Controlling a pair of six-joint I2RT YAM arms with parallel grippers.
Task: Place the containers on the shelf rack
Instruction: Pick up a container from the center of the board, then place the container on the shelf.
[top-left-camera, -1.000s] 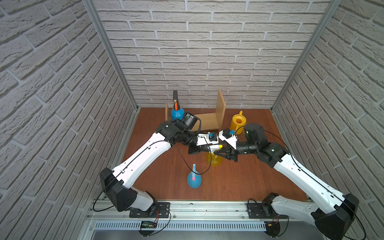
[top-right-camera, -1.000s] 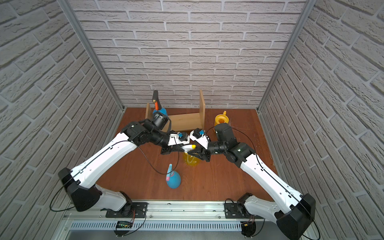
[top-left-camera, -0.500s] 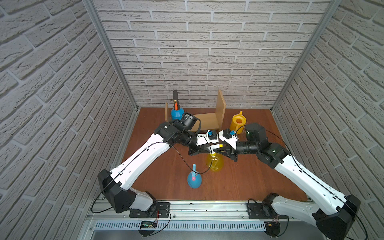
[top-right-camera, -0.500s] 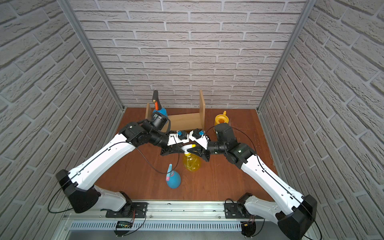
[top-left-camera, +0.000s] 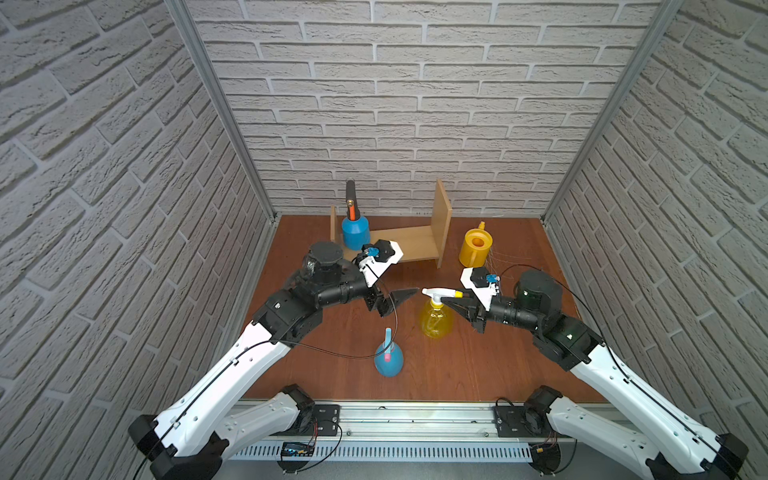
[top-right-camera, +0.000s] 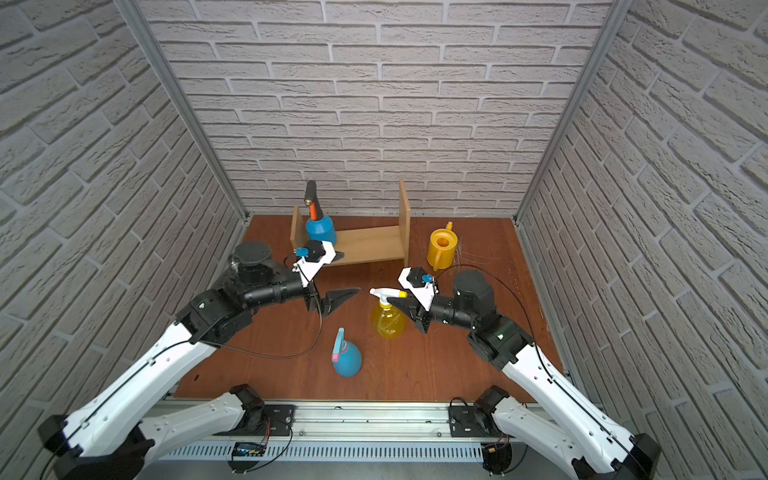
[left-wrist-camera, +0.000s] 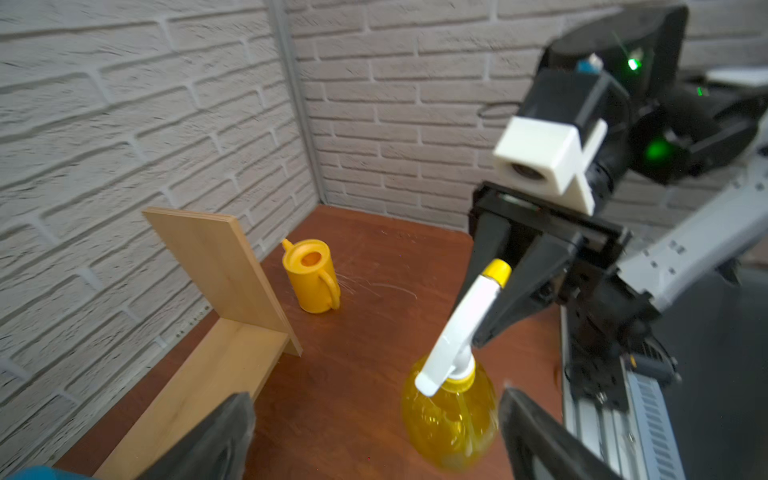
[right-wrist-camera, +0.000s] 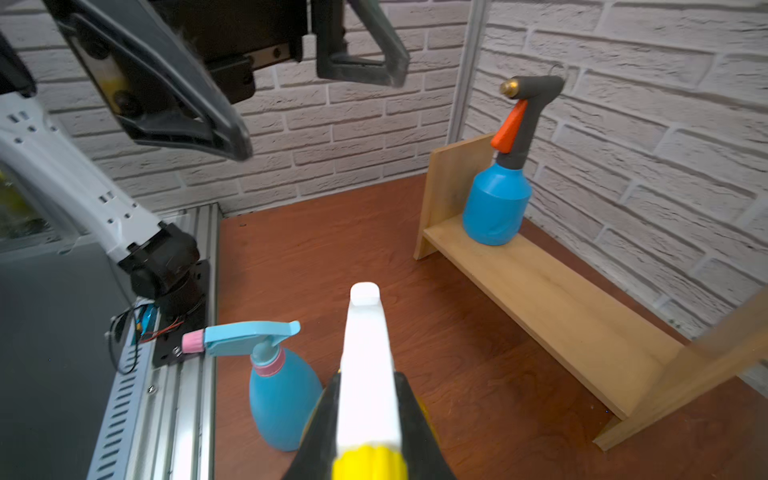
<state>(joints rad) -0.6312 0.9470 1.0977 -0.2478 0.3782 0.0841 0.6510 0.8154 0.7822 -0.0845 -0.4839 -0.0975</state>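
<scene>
Blue-and-pink teardrop plastic bottle (top-left-camera: 388, 361) stands near the brown tabletop (top-left-camera: 478, 365) front edge. Mid-table, the right gripper (top-left-camera: 453, 301) is clenched on the translucent yellow trigger bottle (top-left-camera: 435, 320) by its white head. The left gripper (top-left-camera: 401, 300) is close by, jaws released. Toward the back edge, a yellow plastic watering can (top-left-camera: 473, 249) stands beside the light-wood shelf rack (top-left-camera: 411, 245), with a blue black-topped pump sprayer (top-left-camera: 355, 232) on its board.

both top views look steeply down from high above the front rail (top-left-camera: 415, 409) toward the back wall (top-left-camera: 395, 124), far enough to take in the whole floor (top-left-camera: 478, 365), and share almost the same scene. the left wrist view sits low and near, facing across the floor to the right gripper (left-wrist-camera: 478, 316) and the can (left-wrist-camera: 311, 278), while the right wrist view faces back the opposite way to the left gripper (right-wrist-camera: 320, 114) and the sprayer (right-wrist-camera: 496, 208). both wrist views share the yellow bottle (left-wrist-camera: 449, 419) and the rack (left-wrist-camera: 199, 374) board.
</scene>
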